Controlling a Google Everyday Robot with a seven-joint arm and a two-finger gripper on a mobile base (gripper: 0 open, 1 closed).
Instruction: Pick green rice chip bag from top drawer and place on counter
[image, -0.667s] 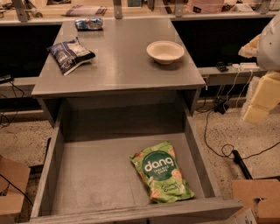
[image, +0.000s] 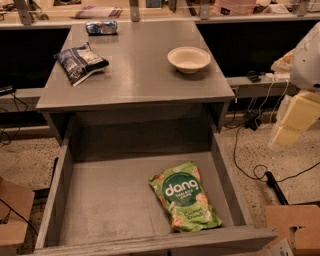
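— Where is the green rice chip bag (image: 184, 196) lying?
— It's lying flat in your top drawer (image: 100, 200), near the front right corner. Your gripper (image: 292, 125) is hanging beyond the counter surface's (image: 135, 75) right edge, well apart from the bag; I cannot tell its opening.

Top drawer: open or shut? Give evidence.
Open: the drawer sits pulled out below the counter, bag lying flat inside. Gripper is at picture right, outside it.

One raised view, fairly near, facing down across open top drawer (image: 110, 200) toward desk (image: 145, 75), gripper (image: 291, 126) right of desk
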